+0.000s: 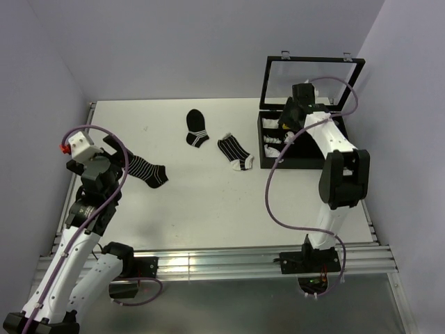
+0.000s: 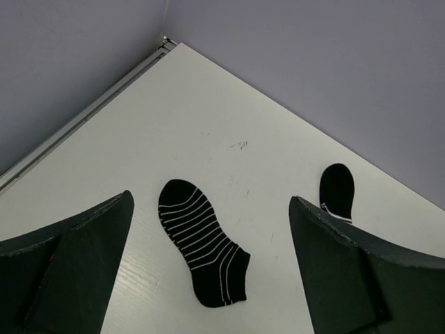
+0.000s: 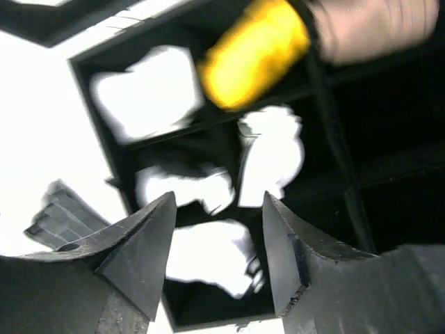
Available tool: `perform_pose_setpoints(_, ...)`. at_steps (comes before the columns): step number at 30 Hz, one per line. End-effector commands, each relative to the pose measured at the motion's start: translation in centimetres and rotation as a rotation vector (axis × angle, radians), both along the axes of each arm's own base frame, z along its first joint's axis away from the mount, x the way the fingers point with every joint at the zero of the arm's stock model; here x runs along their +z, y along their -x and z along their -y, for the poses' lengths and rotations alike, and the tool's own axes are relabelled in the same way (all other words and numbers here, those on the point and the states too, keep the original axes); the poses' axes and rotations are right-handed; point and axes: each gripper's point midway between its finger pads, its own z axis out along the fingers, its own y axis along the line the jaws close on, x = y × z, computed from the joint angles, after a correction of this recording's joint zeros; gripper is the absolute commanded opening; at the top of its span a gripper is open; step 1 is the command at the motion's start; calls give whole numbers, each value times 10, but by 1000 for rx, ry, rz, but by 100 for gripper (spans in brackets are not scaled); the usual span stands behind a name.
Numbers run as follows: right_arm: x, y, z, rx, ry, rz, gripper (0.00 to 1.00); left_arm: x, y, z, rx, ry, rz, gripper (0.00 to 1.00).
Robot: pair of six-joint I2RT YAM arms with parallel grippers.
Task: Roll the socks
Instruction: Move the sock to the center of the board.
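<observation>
Standing lid-up on the white table [image 1: 208, 202], the black compartmented box [image 1: 313, 165] evidently gives the parted right claw [image 3: 219, 198] access, while the wide-spread left claw [image 2: 210, 198] hovers and the black, white-striped, white-toed ankle sock [image 1: 235, 153] lies unrolled near the box.

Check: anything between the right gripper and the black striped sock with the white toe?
Only the left wall of the black box. The right gripper hangs open over its compartments; the white-toed sock lies flat on the table just outside that wall. Nothing else shows between them, so lifting over should probably clear it.
</observation>
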Motion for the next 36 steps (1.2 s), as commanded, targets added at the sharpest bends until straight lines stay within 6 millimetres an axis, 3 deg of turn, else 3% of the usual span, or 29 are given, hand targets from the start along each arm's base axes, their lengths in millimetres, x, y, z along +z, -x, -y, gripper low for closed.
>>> perform_pose_setpoints(1, 76, 3, -24, 105, 53, 182, 61, 8, 3, -1, -3, 18, 25, 99)
perform_pose_setpoints(5, 99, 18, -65, 248, 77, 263, 64, 8, 5, 1, -12, 25, 24, 99)
perform_pose_setpoints(6, 100, 25, -85, 306, 67, 273, 64, 7, 5, 1, -13, 27, 22, 100)
perform_pose_setpoints(9, 98, 41, -112, 389, 68, 306, 66, 8, 6, 1, -10, 34, 23, 100)
perform_pose_setpoints(10, 90, 52, -131, 439, 56, 294, 66, 8, 6, 0, -9, 34, 19, 99)
perform_pose_setpoints(13, 67, 66, -161, 508, 32, 263, 66, 9, 7, 1, -9, 39, 21, 99)
perform_pose_setpoints(16, 39, 73, -182, 547, 26, 210, 66, 9, 6, 2, -17, 40, 20, 99)
perform_pose_setpoints(24, -28, 73, -202, 590, 73, 63, 66, 9, 8, 1, -17, 38, 17, 99)
perform_pose_setpoints(31, -66, 70, -210, 579, 73, -39, 66, 10, 8, 3, -26, 39, 20, 99)
perform_pose_setpoints(36, -90, 82, -212, 566, 41, -130, 66, 11, 8, 4, -34, 40, 23, 99)
